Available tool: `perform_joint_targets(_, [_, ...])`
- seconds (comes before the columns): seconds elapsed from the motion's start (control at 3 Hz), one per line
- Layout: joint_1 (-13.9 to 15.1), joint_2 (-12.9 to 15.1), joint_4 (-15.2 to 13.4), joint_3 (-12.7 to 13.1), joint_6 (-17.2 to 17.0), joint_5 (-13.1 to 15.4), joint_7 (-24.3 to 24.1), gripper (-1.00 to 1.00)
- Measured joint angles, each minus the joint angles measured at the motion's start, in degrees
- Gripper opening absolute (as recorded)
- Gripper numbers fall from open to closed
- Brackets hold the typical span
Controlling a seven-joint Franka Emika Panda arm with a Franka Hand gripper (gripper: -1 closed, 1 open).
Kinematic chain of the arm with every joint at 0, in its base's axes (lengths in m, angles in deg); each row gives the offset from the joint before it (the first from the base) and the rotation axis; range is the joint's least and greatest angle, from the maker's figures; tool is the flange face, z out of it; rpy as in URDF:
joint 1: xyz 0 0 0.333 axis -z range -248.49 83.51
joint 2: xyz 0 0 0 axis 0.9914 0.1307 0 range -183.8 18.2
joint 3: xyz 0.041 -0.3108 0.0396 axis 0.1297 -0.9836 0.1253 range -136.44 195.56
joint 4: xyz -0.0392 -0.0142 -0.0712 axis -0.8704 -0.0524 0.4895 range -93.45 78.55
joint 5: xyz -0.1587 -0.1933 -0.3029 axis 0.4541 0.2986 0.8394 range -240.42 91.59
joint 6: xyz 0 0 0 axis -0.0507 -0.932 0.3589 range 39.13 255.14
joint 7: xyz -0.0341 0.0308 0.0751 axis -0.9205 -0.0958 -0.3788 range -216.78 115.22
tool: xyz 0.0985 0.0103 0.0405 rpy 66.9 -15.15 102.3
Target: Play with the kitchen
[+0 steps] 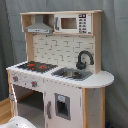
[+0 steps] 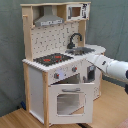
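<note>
Claw (image 2: 89,73) state unclear, tucked beside the kitchen (image 2: 55,65) above its ajar oven door (image 2: 69,100); sink (image 1: 73,74) contents indiscernible.

A grey-green curtain (image 1: 115,45) hangs across the whole far side of the scene in both exterior views, falling in soft vertical folds from the top edge down to the floor. In the second exterior view the same cloth (image 2: 10,60) fills the left and the right of the picture, darker toward the lower left. The floor (image 2: 20,119) there is light wood, its boards running across the near edge. In the first exterior view a strip of the wooden floor (image 1: 4,111) shows at the lower left. The light is even and soft.
</note>
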Motion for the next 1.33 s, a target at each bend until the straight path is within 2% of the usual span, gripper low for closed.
perform_joint_targets(0.67, [0.1, 3.4, 0.0, -2.6, -8.3, -5.3, 8.2, 1.00])
perform_joint_targets(1.0, [0.7, 6.3, -0.7, -3.4, -10.0, -8.7, 11.2, 1.00])
perform_joint_targets(1.33, [2.7, 11.0, -1.5, -3.6, -10.0, -11.8, 13.9, 1.00])
